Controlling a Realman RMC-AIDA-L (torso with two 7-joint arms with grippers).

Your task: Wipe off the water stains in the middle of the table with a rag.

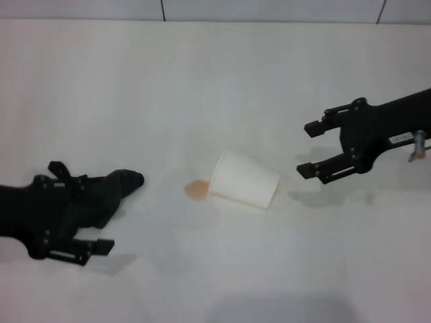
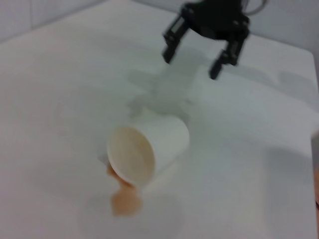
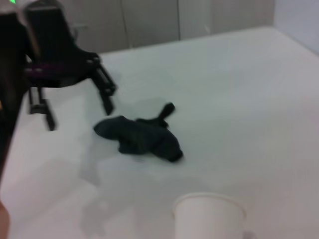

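The water stain (image 1: pixel 196 190) is a small orange-tan blotch on the white table (image 1: pixel 202 81), at the mouth of a tipped white paper cup (image 1: pixel 242 180). It also shows in the left wrist view (image 2: pixel 124 201), below the cup (image 2: pixel 149 149). The dark rag (image 1: pixel 111 192) lies crumpled on the table left of the stain, and it also shows in the right wrist view (image 3: pixel 139 137). My left gripper (image 1: pixel 81 205) is open above the rag, which it partly hides in the head view. My right gripper (image 1: pixel 313 149) is open and empty, right of the cup.
The cup lies on its side between the two grippers, its mouth towards the rag. A faint clear wet sheen (image 2: pixel 159 94) marks the table between the cup and my right gripper (image 2: pixel 192 64). The table's far edge (image 1: pixel 215 20) meets a tiled wall.
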